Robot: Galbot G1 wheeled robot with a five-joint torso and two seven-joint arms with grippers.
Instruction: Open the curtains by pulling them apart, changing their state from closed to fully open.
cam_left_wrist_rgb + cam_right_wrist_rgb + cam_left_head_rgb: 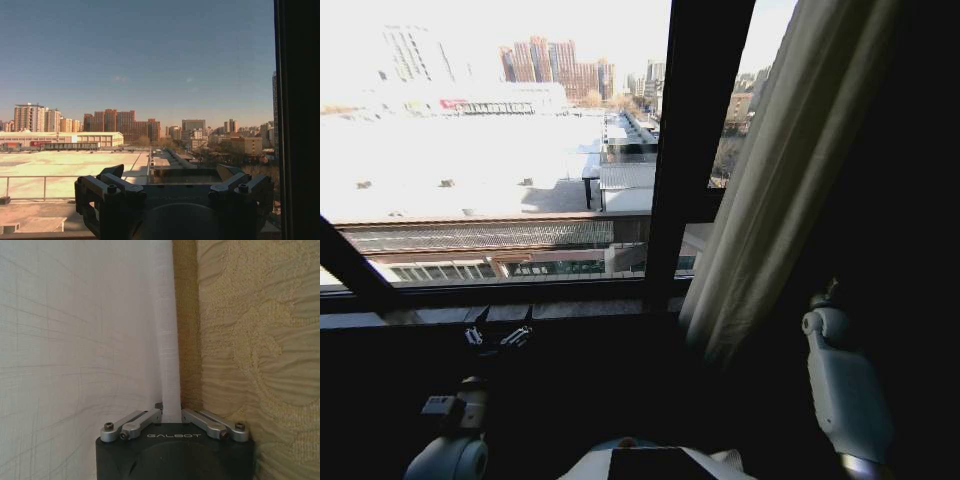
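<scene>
Sheer curtains (90,340) pinched in right claw (171,412); left claw (172,187) spread, facing glass.

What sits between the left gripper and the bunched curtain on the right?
In the head view, the dark window frame bar stands between the left gripper and the curtain.

Left black two-finger gripper (498,337) was extended forward, fingers spread. Right black gripper (171,415) was pinched shut on a fold of sheer off-white curtain (167,365), white forearm raised.
</scene>
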